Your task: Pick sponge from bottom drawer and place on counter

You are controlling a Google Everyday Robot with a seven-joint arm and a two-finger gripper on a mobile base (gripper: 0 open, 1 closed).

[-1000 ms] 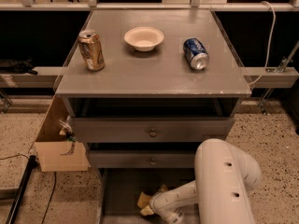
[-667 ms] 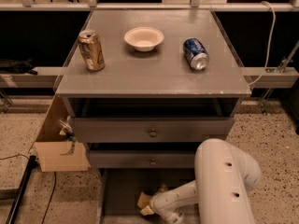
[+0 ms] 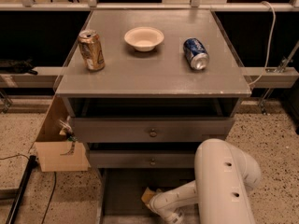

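Nearest the camera, the bulky white robot arm (image 3: pixel 226 181) fills the lower right and bends left into the wide grey bottom drawer (image 3: pixel 122 190), which stands pulled out with bare dark floor to the left of the gripper (image 3: pixel 155 204). The gripper sits low in that tray, towards its back. The small pale yellow piece right at its tip, on its upper left side, is its own finger. Whether the gripper is clamped on the sponge or loose cannot be told. Directly above the gripper the lower knobbed grey drawer front (image 3: pixel 140 158) overhangs the back of the tray, leaving little headroom there. Above that, the upper knobbed grey drawer front (image 3: pixel 187 129) juts out a little under a dark open gap. Left of the gripper and higher, an open brown cardboard box (image 3: pixel 58 150) stands against the cabinet's side on the speckled floor (image 3: pixel 18 134). Far above and beyond the gripper lies the flat matte grey counter (image 3: pixel 154 73), its front half bare to the edge. Towards its back stand an upright gold drinks can (image 3: pixel 91 50) at the left and an empty white bowl (image 3: pixel 144 38) in the middle. A blue can (image 3: pixel 195 53) lies on its side at the right, and all three are well apart.
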